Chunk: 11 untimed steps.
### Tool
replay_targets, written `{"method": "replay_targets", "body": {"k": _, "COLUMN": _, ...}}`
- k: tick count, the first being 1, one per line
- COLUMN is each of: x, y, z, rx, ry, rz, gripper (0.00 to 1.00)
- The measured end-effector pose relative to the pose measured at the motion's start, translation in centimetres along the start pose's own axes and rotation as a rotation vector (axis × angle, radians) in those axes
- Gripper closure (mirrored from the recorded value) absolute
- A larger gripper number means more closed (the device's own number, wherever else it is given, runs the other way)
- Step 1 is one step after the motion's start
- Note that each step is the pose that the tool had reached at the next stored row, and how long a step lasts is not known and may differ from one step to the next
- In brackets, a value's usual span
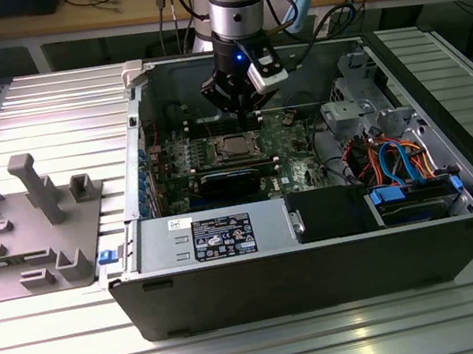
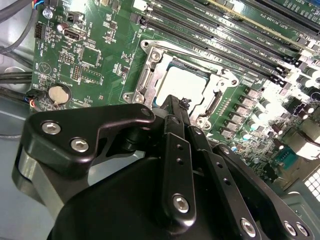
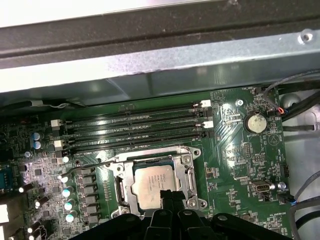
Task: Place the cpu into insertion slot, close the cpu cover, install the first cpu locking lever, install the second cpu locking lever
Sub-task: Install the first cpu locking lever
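Gripper [image 1: 239, 111] is held low inside the open computer case [image 1: 323, 262], over the far half of the green motherboard [image 1: 289, 136]. Its fingers are pressed together, with nothing seen between them. In both wrist views the closed tip [image 2: 176, 106] [image 3: 167, 194] is seen at the edge of the cpu cover [image 3: 122, 187].

Seen from the exterior view's left:
- A grey fixture plate [image 1: 38, 237] lies on the ribbed table [image 1: 247, 348], just beside the case.
- A labelled metal box [image 1: 219, 234] is set along the case's near wall.
- The cpu [image 1: 233, 147] [image 3: 152, 185] is seated in the insertion slot [image 3: 196, 150] mid-board, and the cover is folded flat around it.
- A thin wire lever [image 3: 92, 164] sticks out from the slot's corner.
- Orange and blue cables [image 1: 401, 158] are bundled at the case's right end.
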<state>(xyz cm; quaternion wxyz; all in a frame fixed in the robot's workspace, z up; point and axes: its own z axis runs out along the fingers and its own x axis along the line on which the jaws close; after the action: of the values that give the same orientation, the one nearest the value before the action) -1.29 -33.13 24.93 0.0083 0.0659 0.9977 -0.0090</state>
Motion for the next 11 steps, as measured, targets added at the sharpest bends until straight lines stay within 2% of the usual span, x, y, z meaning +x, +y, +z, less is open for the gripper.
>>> {"method": "replay_targets", "body": {"k": 11, "x": 0.0, "y": 0.0, "z": 0.0, "rx": -0.0002, "ry": -0.0002, "rz": -0.009, "gripper": 0.89}}
